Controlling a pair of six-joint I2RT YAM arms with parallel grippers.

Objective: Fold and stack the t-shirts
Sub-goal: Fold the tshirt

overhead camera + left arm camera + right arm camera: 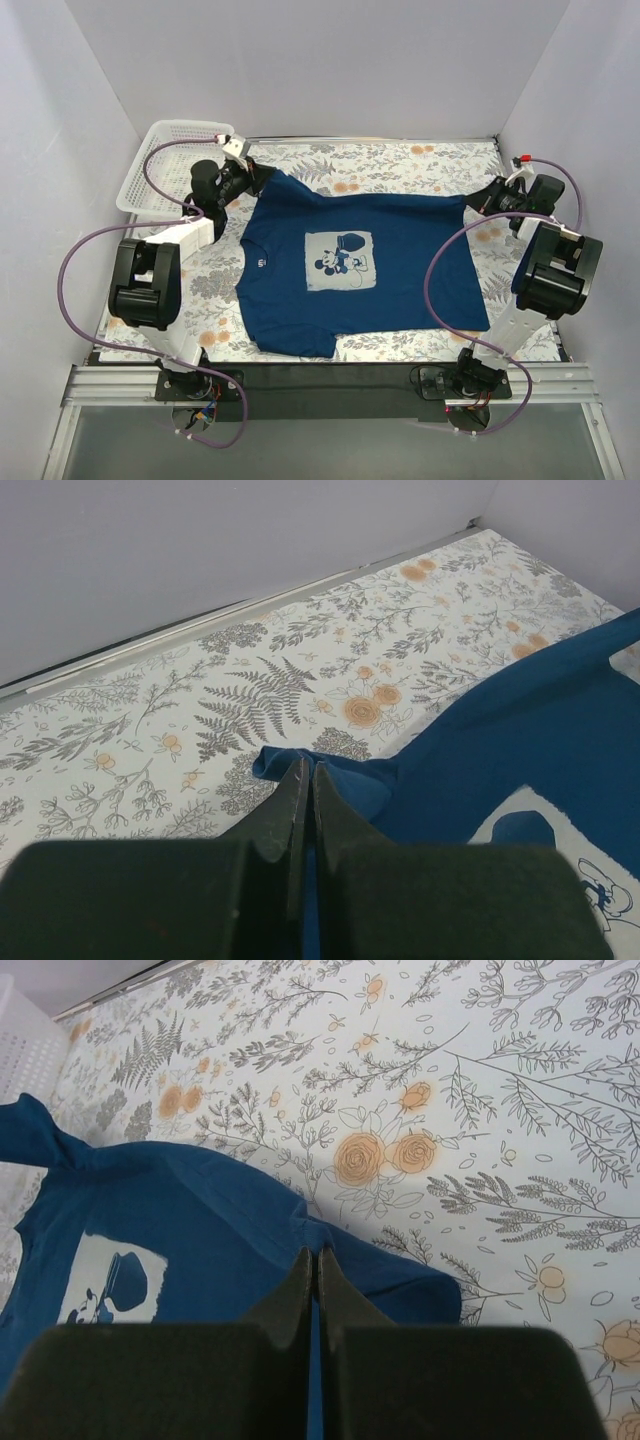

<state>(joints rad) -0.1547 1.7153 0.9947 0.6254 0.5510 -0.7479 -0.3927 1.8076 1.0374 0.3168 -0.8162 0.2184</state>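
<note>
Wrist views show left fingers [285,812] and right fingers [295,1292] clamped on the t-shirt [400,270]; only overhead shows it spread flat.

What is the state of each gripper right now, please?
Left gripper: fingers closed, pinching a sleeve of the navy t-shirt.
Right gripper: fingers closed, pinching the same t-shirt's edge.

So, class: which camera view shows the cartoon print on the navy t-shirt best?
The top external view: the whole print lies flat and unobstructed on the t-shirt. The left wrist view catches only a corner; the right wrist view shows only part of it.
</note>
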